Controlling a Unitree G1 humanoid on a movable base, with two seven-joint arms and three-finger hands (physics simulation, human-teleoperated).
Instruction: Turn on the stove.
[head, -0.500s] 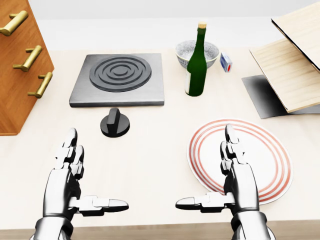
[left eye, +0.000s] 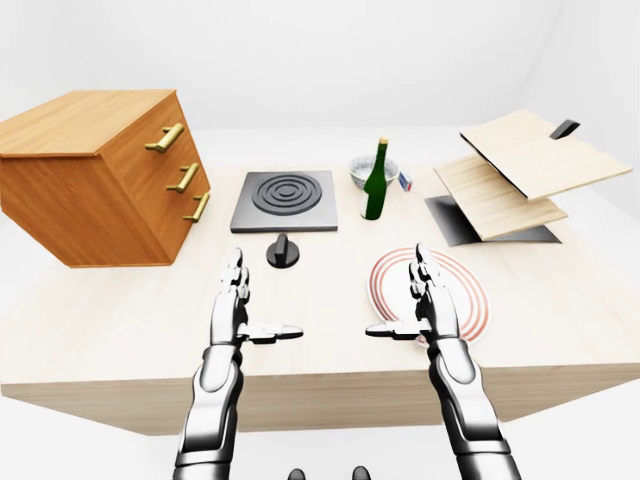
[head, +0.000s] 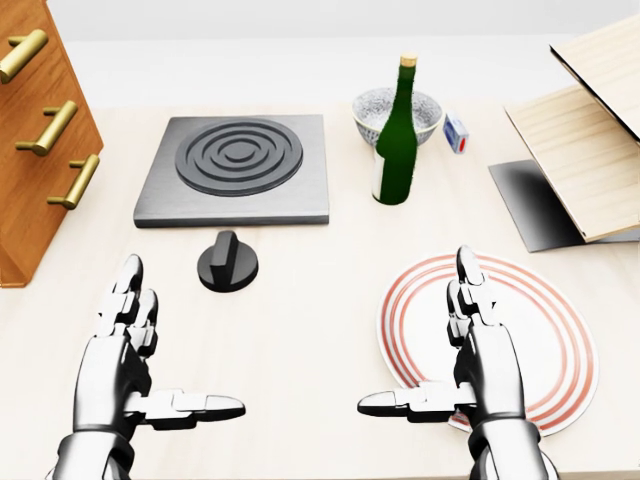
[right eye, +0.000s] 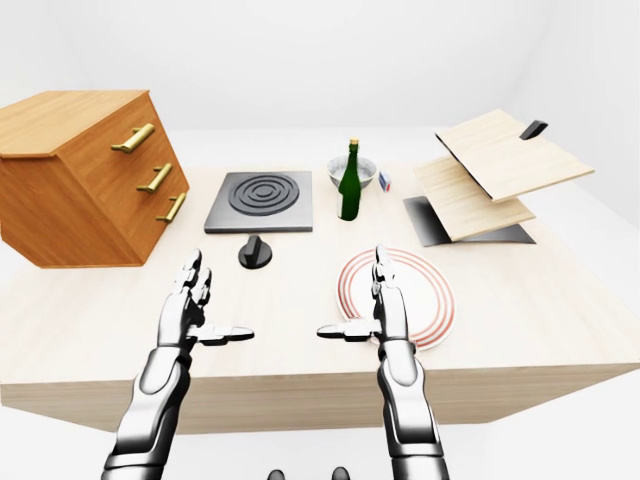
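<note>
The stove is a grey square slab with a dark ringed burner, at the upper left of the head view. Its black knob stands on the table just below the slab, with its ridge upright. My left hand hovers open below and left of the knob, a short way apart from it, fingers pointing up and thumb out to the right. My right hand is open too, held over the left part of a red-ringed plate. Neither hand holds anything.
A wooden drawer chest with brass handles stands at the left. A green bottle, a speckled bowl and a small box stand right of the stove. Tilted wooden boards lean over a dark tray at the right.
The whole head view has shifted a little: stove, knob, bottle and plate sit slightly lower and the chest further left. Both hands keep the same open pose.
</note>
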